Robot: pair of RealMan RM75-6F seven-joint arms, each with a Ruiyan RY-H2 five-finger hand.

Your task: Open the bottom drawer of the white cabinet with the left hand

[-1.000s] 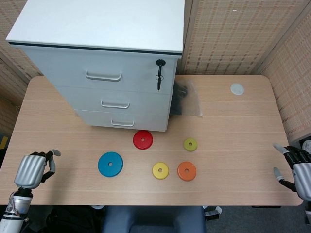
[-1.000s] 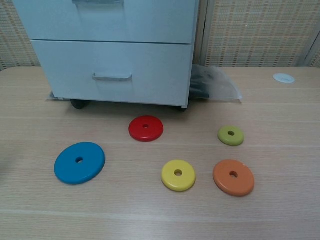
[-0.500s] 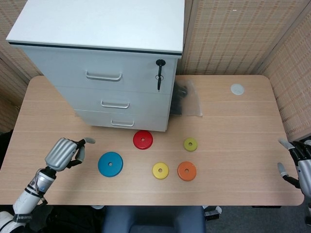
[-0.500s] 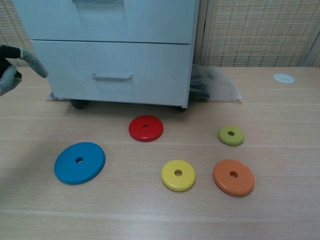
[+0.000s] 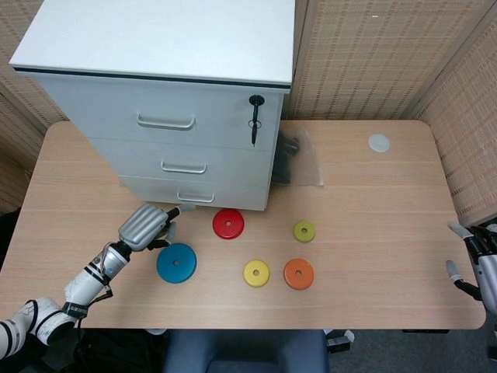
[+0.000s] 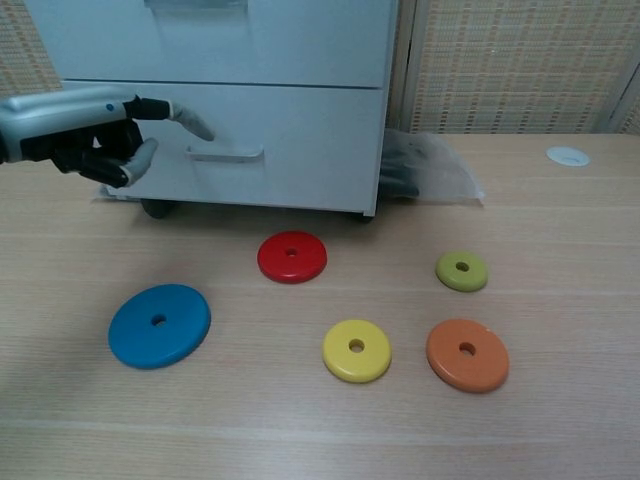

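The white cabinet [image 5: 167,47] stands at the back left of the table with three closed drawers. Its bottom drawer [image 5: 225,195] carries a small silver handle [image 5: 196,196], which the chest view shows too as the handle [image 6: 225,154] on the drawer front [image 6: 300,150]. My left hand [image 5: 146,226] hovers low in front of the cabinet, left of that handle. In the chest view the left hand [image 6: 85,128] holds nothing, and one outstretched finger [image 6: 185,118] ends just short of the handle. My right hand [image 5: 475,263] hovers at the table's right edge, fingers spread, holding nothing.
Flat discs lie in front of the cabinet: blue [image 5: 176,263], red [image 5: 228,224], yellow [image 5: 256,273], orange [image 5: 299,273] and green [image 5: 304,231]. A clear bag [image 5: 299,159] with something dark lies beside the cabinet. A key [image 5: 255,118] hangs from the top drawer's lock.
My left hand has travelled from the table's front left corner forward and rightward to the bottom drawer's front. The right hand has barely shifted. The drawers stay closed.
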